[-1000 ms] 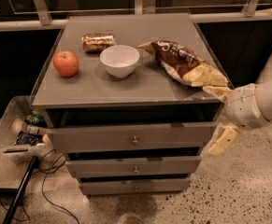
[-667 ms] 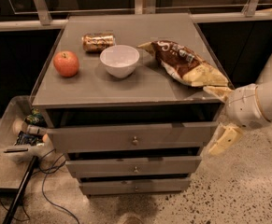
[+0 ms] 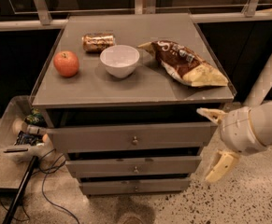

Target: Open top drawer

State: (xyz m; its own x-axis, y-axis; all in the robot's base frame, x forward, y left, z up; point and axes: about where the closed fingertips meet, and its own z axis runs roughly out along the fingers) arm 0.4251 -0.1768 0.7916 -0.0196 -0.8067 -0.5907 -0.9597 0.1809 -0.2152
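The top drawer [image 3: 173, 135] is the widest grey drawer front under the cabinet top, with a small round knob [image 3: 134, 140] at mid-front. A dark gap shows above its front. Two slimmer drawers [image 3: 134, 165] sit below it with like knobs. My gripper [image 3: 215, 141] is open and empty, just off the right end of the top drawer. One pale finger [image 3: 208, 114] is level with the drawer's top edge. The other [image 3: 221, 167] hangs lower, beside the second drawer. It touches nothing.
On the cabinet top [image 3: 93, 85] lie a red apple [image 3: 66, 63], a tipped can [image 3: 98, 41], a white bowl [image 3: 119, 60] and a chip bag [image 3: 184, 63]. A clear bin [image 3: 7, 129] with clutter, cables and a dark pole [image 3: 18, 195] stand on the floor at left.
My gripper has moved down, from beside the cabinet top's front right corner to beside the top drawer's right end. The drawers and the things on top have not moved.
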